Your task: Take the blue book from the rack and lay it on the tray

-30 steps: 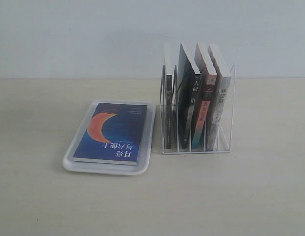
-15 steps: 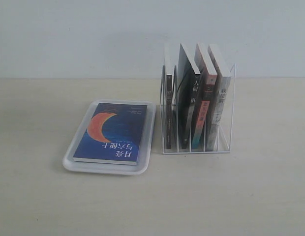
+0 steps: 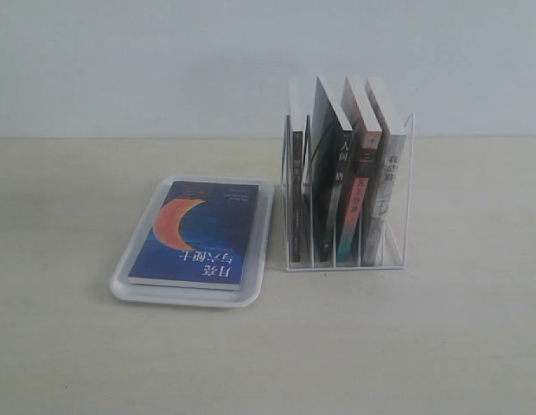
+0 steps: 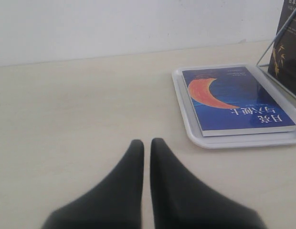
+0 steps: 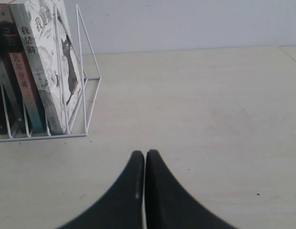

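The blue book (image 3: 199, 235) with its orange-red crescent moon lies flat on the white tray (image 3: 130, 275), left of the rack (image 3: 406, 190); the book (image 4: 236, 100) and tray (image 4: 184, 112) also show in the left wrist view. The wire rack (image 5: 83, 71) holds several upright books. Neither arm appears in the exterior view. My left gripper (image 4: 146, 142) is shut and empty above bare table, well short of the tray. Over bare table beside the rack's end, my right gripper (image 5: 144, 153) is shut with nothing in it.
Upright in the rack stand a black-spined book (image 3: 324, 181), a red-and-teal-spined book (image 3: 359, 181) and a pale tan-spined book (image 3: 385, 177). The light wooden table (image 3: 475, 328) meets a pale wall behind.
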